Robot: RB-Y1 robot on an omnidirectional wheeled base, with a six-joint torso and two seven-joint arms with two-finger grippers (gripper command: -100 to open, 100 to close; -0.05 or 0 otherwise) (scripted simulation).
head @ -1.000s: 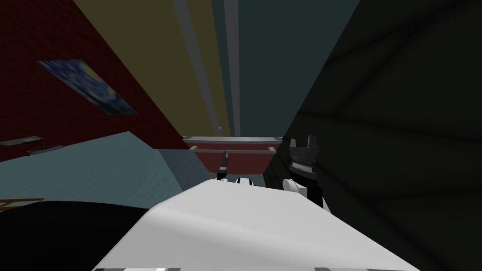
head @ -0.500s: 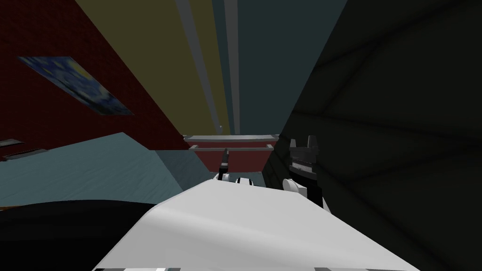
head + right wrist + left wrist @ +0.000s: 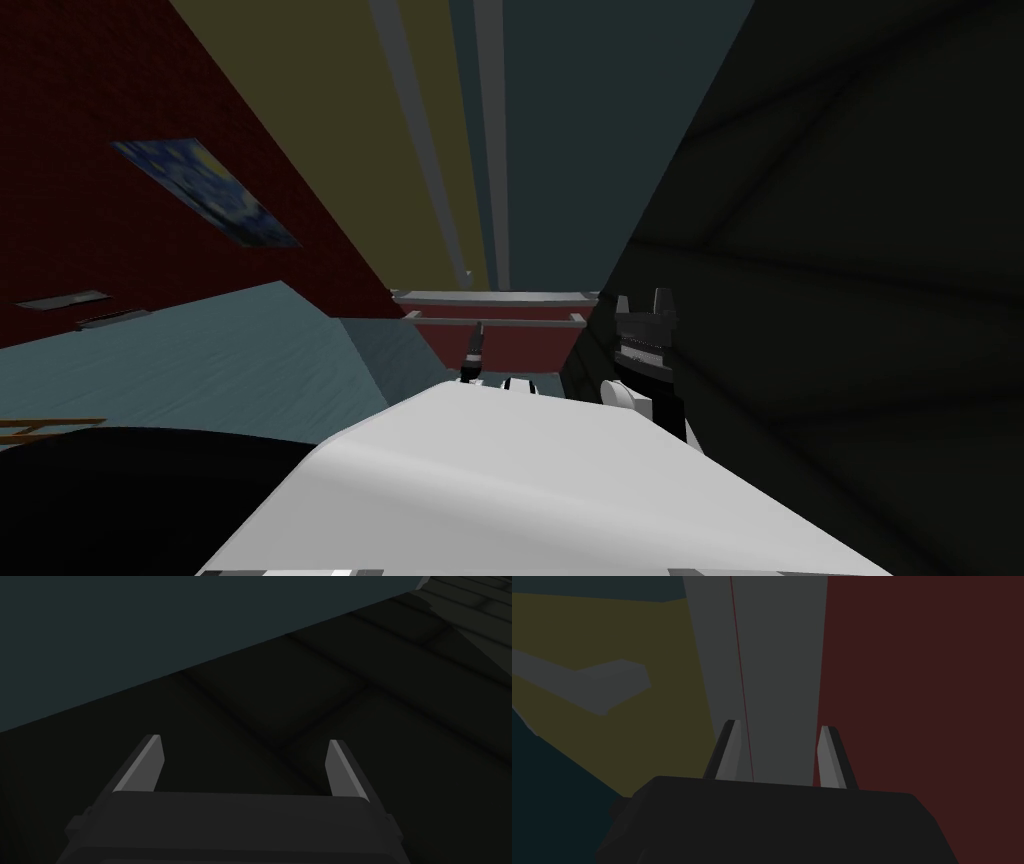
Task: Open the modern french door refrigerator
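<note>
The refrigerator stands straight ahead, with an olive door (image 3: 340, 110) and a teal door (image 3: 590, 120) split by long grey handles (image 3: 420, 130). Below them runs a dark red drawer front (image 3: 500, 345) with a grey handle bar (image 3: 495, 320) across it. My left gripper (image 3: 479, 328) reaches up to that bar. In the left wrist view the grey bar (image 3: 782, 676) runs between the fingers of my left gripper (image 3: 779, 726), which press its sides, olive door (image 3: 637, 726) on one side and dark red front (image 3: 922, 701) on the other. My right gripper (image 3: 645, 300) is raised beside the drawer and is open (image 3: 245, 743) with nothing in it.
A dark tiled surface (image 3: 850, 250) rises close on my right. A dark red wall (image 3: 120, 90) with a blue painting (image 3: 210, 190) is on the left, above a blue-grey floor (image 3: 200, 360). Another grey handle (image 3: 607, 686) juts from the olive door near my left hand.
My head view has swung a little right and back again. The left gripper has stayed at the drawer's grey bar and the right arm has held still.
</note>
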